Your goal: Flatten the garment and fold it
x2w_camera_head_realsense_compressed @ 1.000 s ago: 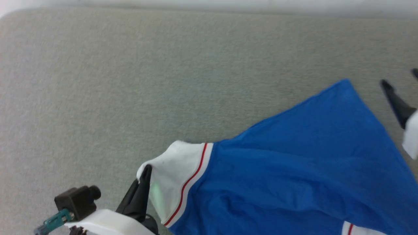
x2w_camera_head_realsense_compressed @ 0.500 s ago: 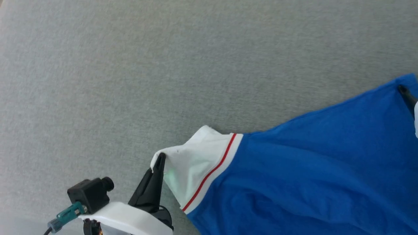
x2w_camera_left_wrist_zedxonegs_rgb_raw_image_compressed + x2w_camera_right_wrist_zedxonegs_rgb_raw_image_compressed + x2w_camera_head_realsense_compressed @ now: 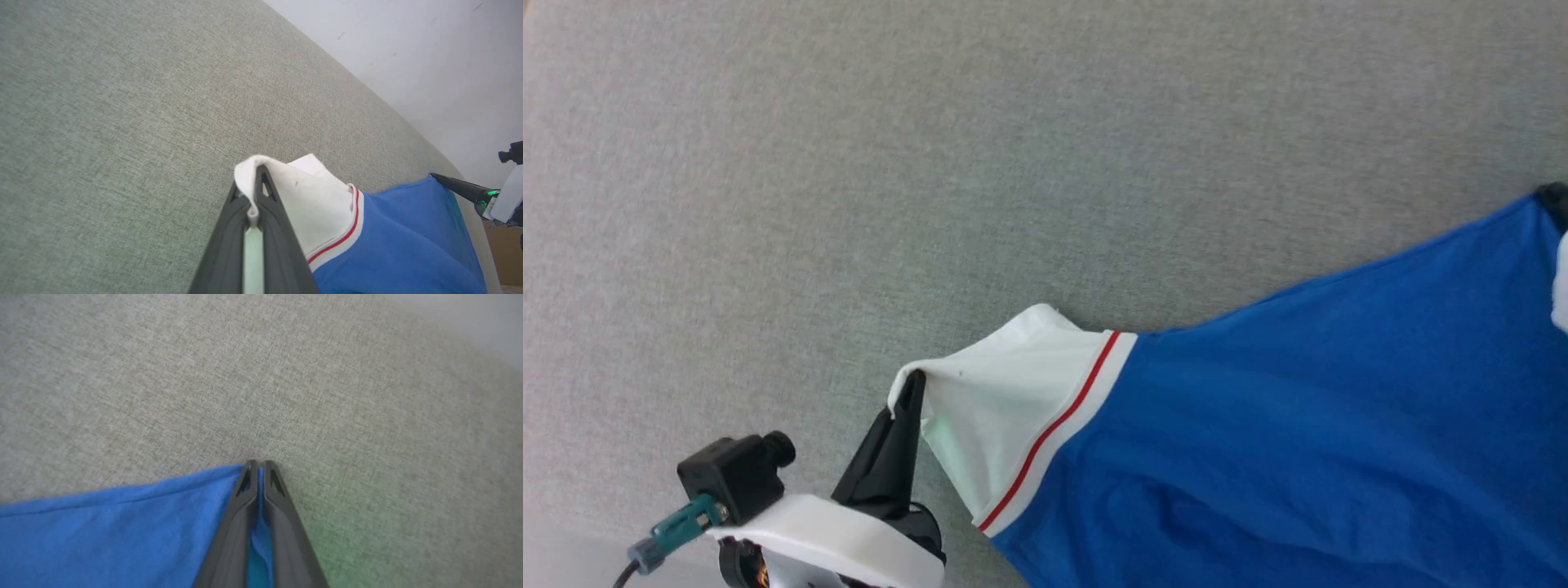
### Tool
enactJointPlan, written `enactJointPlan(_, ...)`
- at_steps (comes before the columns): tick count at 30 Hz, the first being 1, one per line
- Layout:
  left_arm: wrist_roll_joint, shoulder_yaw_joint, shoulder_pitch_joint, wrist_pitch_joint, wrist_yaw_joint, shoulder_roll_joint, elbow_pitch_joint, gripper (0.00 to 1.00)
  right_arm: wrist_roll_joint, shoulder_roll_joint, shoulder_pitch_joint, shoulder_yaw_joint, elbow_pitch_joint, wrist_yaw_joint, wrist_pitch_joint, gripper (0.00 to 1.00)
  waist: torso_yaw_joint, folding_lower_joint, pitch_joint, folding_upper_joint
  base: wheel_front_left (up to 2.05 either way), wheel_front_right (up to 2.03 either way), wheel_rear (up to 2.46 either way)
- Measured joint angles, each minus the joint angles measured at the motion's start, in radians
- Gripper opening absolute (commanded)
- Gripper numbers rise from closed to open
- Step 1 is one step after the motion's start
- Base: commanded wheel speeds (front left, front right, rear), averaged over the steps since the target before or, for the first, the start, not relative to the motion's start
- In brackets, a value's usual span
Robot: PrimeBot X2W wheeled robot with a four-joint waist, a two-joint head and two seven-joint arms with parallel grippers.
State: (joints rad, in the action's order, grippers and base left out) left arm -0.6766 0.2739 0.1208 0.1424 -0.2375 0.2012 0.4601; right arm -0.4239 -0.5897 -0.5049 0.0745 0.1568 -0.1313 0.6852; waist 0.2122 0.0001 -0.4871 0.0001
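- Your left claw [image 3: 913,385] is clamped on the outer edge of the white sleeve [image 3: 1001,396] of the garment [image 3: 1298,441]. In the left wrist view the white cloth wraps over the tips and runs down between the closed fingers.
- Your right claw [image 3: 257,464] is clamped on a blue corner [image 3: 220,486] of the same shirt. A strip of blue cloth is pinched between its fingers, whose tips sit right at the grey surface [image 3: 931,163].
- The garment lies low over the surface, toward the right and bottom of the head view. The sleeve is lifted a little at the pinch, and the blue body spans the gap between your two holds.
- The grips sit well apart at opposite ends of one edge. I judge this is so that drawing them apart takes the slack out, which makes this the flattening step rather than a fold.
- That edge runs nearly straight from sleeve to corner, and the red stripe [image 3: 1054,420] lies uncurled, which suggests some tension. Soft creases show in the blue below the sleeve, so the shirt is not flat yet.
- The sleeve hold takes only the rim of the cloth. A hard pull could slip it free, so spread gently.
- No lettering shows here, so I cannot tell which face is up.
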Motion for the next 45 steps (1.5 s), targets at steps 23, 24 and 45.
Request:
enactJointPlan(23, 0.059, -0.156, -0.126, 0.0, -0.064, 0.101, 0.037, 0.0, 0.001, 0.153, 0.069, -0.105, -0.164, 0.0, -0.286, 0.0, -0.139, -0.0002, 0.242, 0.0, 0.0, 0.0, 0.0)
enactJointPlan(24, 0.071, -0.156, -0.168, 0.006, -0.064, 0.11, 0.034, 0.0, 0.001, 0.154, 0.067, -0.104, -0.173, 0.0, -0.289, 0.0, -0.142, -0.0002, 0.251, 0.0, 0.0, 0.0, 0.0)
enactJointPlan(45, 0.16, -0.074, -1.013, 0.211, 0.044, 0.219, -0.419, 0.0, 0.007, 0.18, -0.337, 0.058, -0.085, 0.0, -0.212, 0.0, -0.236, 0.0, 0.425, -0.0002, 0.0, 0.0, 0.0)
